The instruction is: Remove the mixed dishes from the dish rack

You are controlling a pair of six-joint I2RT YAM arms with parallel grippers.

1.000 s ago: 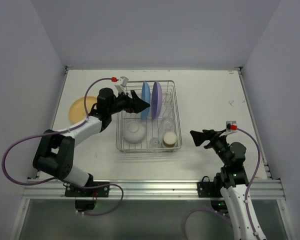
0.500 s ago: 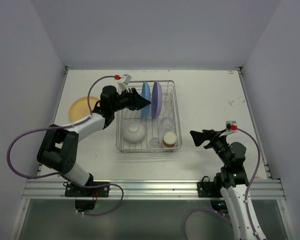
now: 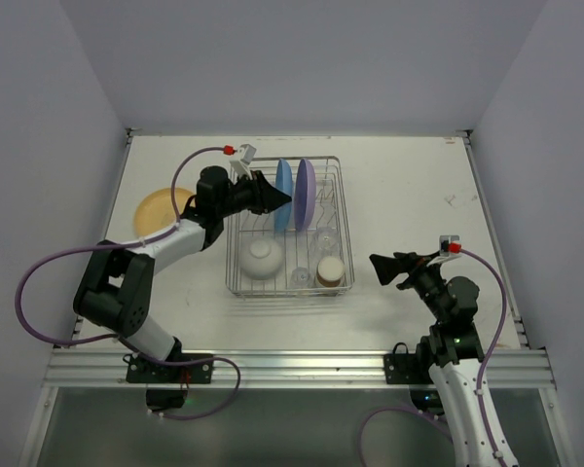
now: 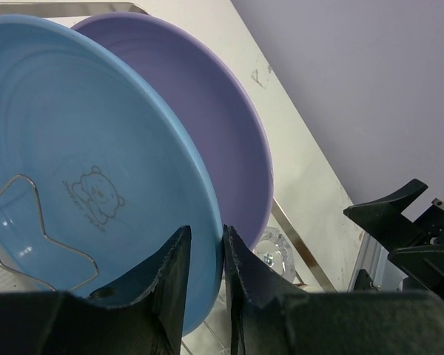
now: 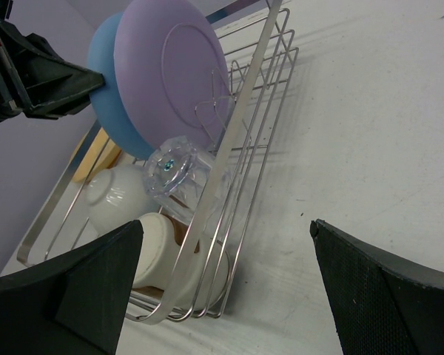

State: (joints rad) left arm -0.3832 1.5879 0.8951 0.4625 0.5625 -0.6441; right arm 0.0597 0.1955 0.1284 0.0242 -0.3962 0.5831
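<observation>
The blue plate (image 4: 81,170), upright in the dish rack (image 5: 240,111), is pinched at its rim by the left gripper (image 4: 206,235). It is best lifted straight, clear of the purple plate (image 4: 207,126). The right gripper (image 5: 226,288) is spread wide.

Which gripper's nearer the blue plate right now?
Left. The left gripper pinches the blue plate at its rim; the right gripper hangs open outside the rack, off to its right.

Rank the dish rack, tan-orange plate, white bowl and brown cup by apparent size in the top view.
1. dish rack
2. tan-orange plate, even though it is partly hidden
3. white bowl, looking only slightly smaller than the plate
4. brown cup
</observation>
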